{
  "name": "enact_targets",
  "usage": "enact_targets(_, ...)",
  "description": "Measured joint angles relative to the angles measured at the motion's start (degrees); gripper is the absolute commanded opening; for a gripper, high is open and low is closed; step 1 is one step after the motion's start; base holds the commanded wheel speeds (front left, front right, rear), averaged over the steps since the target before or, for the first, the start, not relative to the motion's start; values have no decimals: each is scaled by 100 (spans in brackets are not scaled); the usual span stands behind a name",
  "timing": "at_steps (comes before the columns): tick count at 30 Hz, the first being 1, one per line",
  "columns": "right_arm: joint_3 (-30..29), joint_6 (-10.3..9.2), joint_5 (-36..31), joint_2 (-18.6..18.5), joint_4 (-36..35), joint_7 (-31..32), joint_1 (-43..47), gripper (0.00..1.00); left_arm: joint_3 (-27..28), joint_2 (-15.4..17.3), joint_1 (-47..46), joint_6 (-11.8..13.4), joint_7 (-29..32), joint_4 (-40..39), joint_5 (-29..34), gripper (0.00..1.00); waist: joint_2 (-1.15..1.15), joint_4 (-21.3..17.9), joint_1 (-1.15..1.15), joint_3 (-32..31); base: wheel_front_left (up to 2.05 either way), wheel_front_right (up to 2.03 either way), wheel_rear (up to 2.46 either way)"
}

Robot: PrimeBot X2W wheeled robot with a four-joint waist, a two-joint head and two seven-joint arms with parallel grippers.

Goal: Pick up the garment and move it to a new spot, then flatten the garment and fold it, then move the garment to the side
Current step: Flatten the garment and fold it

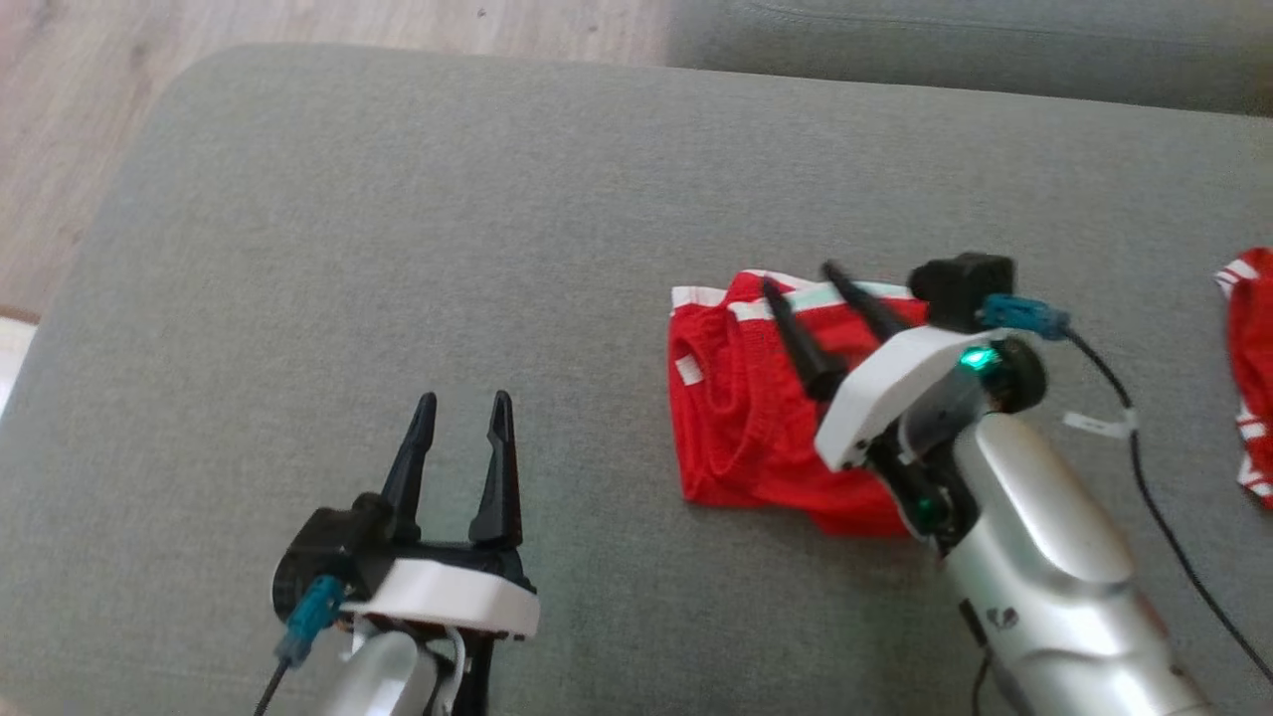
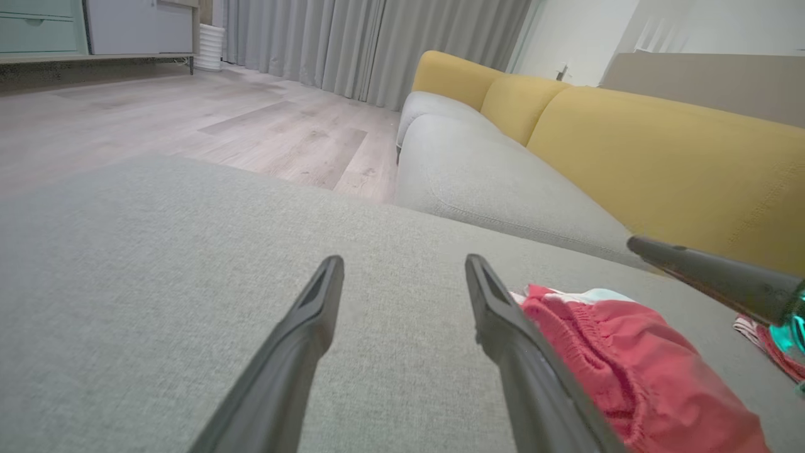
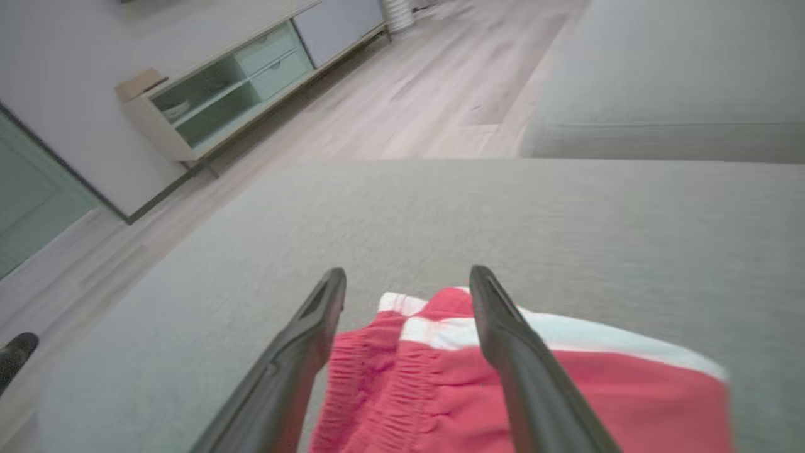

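The red mesh garment with white trim [image 1: 746, 428] lies folded on the grey fabric cushion [image 1: 398, 199], right of centre. The right gripper [image 1: 798, 276] hangs over it, fingers spread wide, holding nothing; the left gripper [image 1: 463, 398] is equally wide over bare cushion. The cloth looks light and limp (it will sag from any pinch), so the gathered waistband edge [image 3: 371, 384] seems the firmest hold.

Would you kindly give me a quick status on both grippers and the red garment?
Left gripper open, over grey cushion. Right gripper open above red garment, nothing held. Second red cloth lies apart, far right.
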Motion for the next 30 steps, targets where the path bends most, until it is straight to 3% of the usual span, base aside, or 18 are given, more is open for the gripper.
enact_targets(6,-824,0,-1053,-1,-352,-721,176,100,126,65,-103,8,0,-8,4,100,0,-232,0,-133,0,0,0)
enact_targets(13,-1689,0,-1316,4,-836,-1203,1324,100,209,164,-18,109,-1,69,62,100,0,-459,-1,-370,0,0,0)
enact_targets(22,-1952,0,-1343,76,-1622,-1695,2543,100,461,278,736,216,-2,115,62,100,0,-578,-1,-644,0,0,0)
enact_targets(30,-1936,0,-1345,83,-1669,-1753,2920,100,511,322,890,218,-2,98,63,100,0,-590,0,-710,0,0,0)
